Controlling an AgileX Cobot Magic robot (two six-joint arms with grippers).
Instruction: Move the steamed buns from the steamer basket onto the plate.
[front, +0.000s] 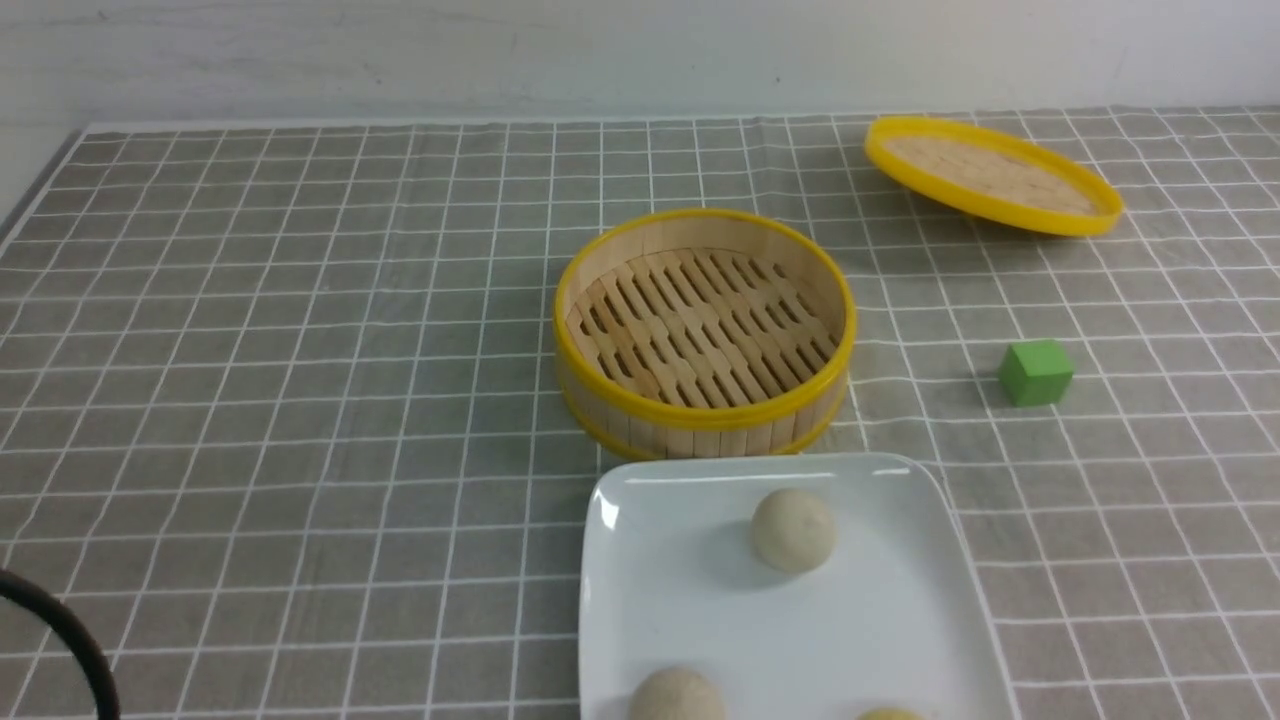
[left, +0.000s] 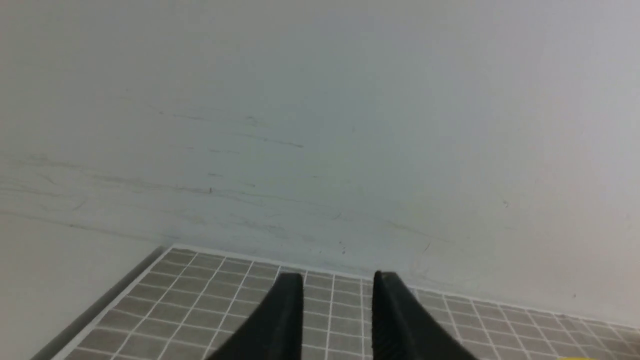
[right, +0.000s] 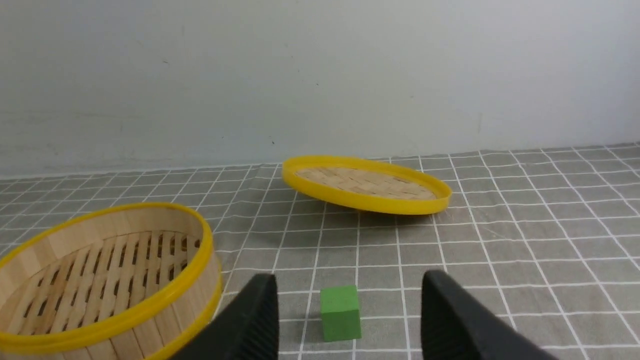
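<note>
We see the plate just on the robot's side of the steamer basket, which is empty. All three steamed buns lie on the plate, so we judge nothing is left to move. Left tool stands narrowly apart, right tool wide — both empty.

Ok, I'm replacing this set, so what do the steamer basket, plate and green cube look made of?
The steamer basket: matt pale bamboo or wood, going by its grainy strips and slats; glossy yellow rims, probably plastic. The plate: glossy white, likely ceramic or melamine, given sharp highlights. The green cube: matt, evenly coloured; painted wood or foam, unclear.
</note>
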